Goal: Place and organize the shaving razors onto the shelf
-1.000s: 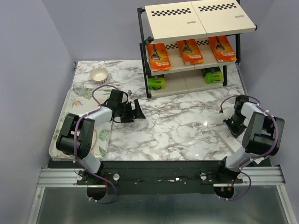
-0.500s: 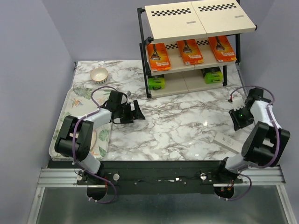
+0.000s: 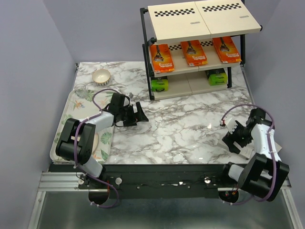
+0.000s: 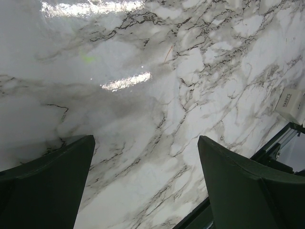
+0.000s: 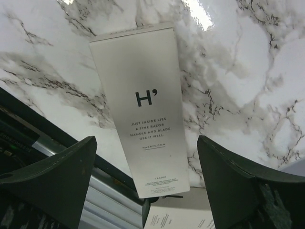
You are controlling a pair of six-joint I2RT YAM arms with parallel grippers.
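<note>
Marble-patterned table (image 3: 181,129) lies before me, with plain lilac walls behind it. At the far right stands the shelf (image 3: 202,21). Its top board is bare. On the middle board three orange packs (image 3: 162,58) (image 3: 194,52) (image 3: 227,49) lie side by side. On the bottom board there are two black-green packs (image 3: 159,84) (image 3: 217,77), one at the left end and one at the right end.

At the left side of the table is a floral tray (image 3: 71,102), and just beyond it a small bowl (image 3: 101,76).

My left arm (image 3: 102,117) reaches over the tray's right edge toward the middle of the table. The left jaws are released and stand wide apart, and they hold nothing. Between the fingers (image 4: 43,191) I see only bare marble.

My right arm (image 3: 259,136) bends to the near right part of the table. The right jaws are also released and wide apart, over a white box (image 5: 143,109) that lies flat on the marble, close to the near edge. The box lies in the gap between my two fingers (image 5: 238,186), with free space on both sides, so I do not grasp it. A second white box (image 5: 176,217) shows only a corner just beside the first. I cannot tell if the two touch.

Both white boxes are well apart from the shelf.
</note>
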